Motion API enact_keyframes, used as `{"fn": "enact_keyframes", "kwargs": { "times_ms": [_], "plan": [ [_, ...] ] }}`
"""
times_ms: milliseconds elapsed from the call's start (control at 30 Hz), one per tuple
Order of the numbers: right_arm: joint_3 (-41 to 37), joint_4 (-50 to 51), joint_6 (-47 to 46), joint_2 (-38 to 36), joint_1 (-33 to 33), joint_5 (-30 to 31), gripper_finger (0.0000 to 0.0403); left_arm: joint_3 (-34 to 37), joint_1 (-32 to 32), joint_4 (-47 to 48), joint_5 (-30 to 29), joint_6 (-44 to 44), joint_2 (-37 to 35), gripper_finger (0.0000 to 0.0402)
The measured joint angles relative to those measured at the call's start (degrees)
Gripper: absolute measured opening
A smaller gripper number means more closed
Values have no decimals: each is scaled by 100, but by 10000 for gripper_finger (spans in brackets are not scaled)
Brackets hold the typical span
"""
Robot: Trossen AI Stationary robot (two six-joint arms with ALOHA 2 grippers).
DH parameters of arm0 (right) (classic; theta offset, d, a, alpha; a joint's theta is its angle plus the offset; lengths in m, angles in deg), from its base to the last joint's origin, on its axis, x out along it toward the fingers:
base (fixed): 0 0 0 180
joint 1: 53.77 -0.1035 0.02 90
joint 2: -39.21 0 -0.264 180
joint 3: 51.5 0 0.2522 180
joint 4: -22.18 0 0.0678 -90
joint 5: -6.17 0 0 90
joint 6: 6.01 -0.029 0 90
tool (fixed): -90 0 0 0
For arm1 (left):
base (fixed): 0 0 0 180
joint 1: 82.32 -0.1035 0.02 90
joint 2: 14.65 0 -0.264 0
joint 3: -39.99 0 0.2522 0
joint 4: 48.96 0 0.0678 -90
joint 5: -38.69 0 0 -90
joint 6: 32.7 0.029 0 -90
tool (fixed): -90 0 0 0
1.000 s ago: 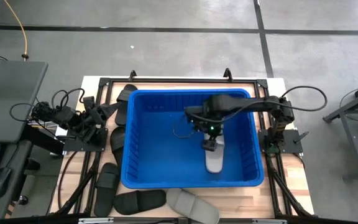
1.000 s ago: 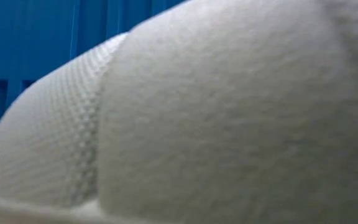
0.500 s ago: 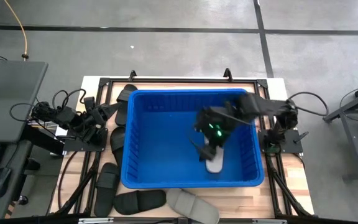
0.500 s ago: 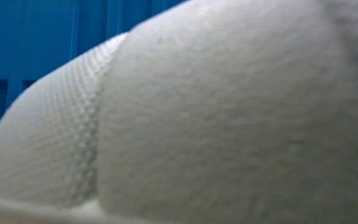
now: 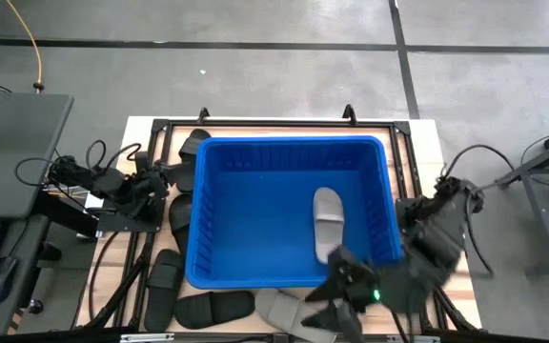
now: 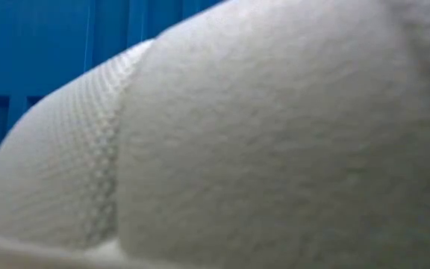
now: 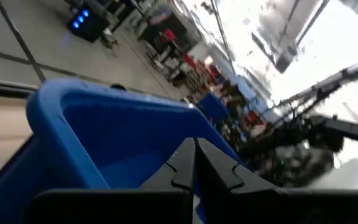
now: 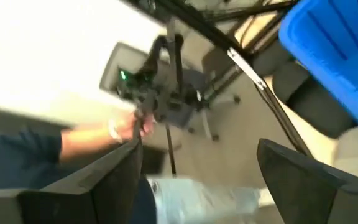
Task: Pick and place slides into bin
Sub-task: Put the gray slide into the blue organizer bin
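Right arm is folded low at the near right corner of the counter (image 5: 427, 129), its right gripper (image 5: 336, 297) blurred, outside the near wall of the bin (image 5: 198, 210) and just over the light grey slide (image 5: 289, 314) lying there. In the right wrist view the gripper fingers (image 8: 114, 180) stand wide apart with nothing between them; that camera looks off into the room, where a person's forearm and hand (image 8: 114, 130) show. Left arm waits at the left edge of the counter, its left gripper (image 5: 165, 179) just beside the bin's left wall; its wrist view shows the fingers (image 7: 185, 168) pressed together, empty, aimed across the bin rim. One light grey slide (image 5: 328, 222) lies flat on the bin floor, right of centre, sole down, strap band across its middle, long axis running far to near; can't tell which end is the toe. The light grey slide outside the bin fills the low view (image 6: 260, 142) as a textured grey band against the blue wall. Black slides outside the bin: several along the left wall (image 5: 177, 214), one at the near left corner (image 5: 163, 286), and one (image 5: 214, 308) along the near wall, long axis left to right, touching the light grey slide beside it.
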Motion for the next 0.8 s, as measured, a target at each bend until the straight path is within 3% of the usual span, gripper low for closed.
{"fn": "enact_keyframes", "kwargs": {
  "times_ms": [167,400,500,633,800],
  "plan": [
    [-1296,-1133,-1377,7,-654,1130,305,0,1,-10,366,-7,0,5],
    [-3536,-4841,-2324,230,-948,2710,305,0,-1,-567,823,-50,-61,5],
    [-3866,-5744,-2726,468,-1024,2817,305,0,1,-901,918,2,-168,5],
    [-3879,-5676,-3854,798,-1178,2459,305,-2,0,-1211,911,323,-332,5],
    [-3879,-5536,-4871,1078,-1530,2468,305,-2,-1,-1225,806,651,-544,5]
  ]
}}
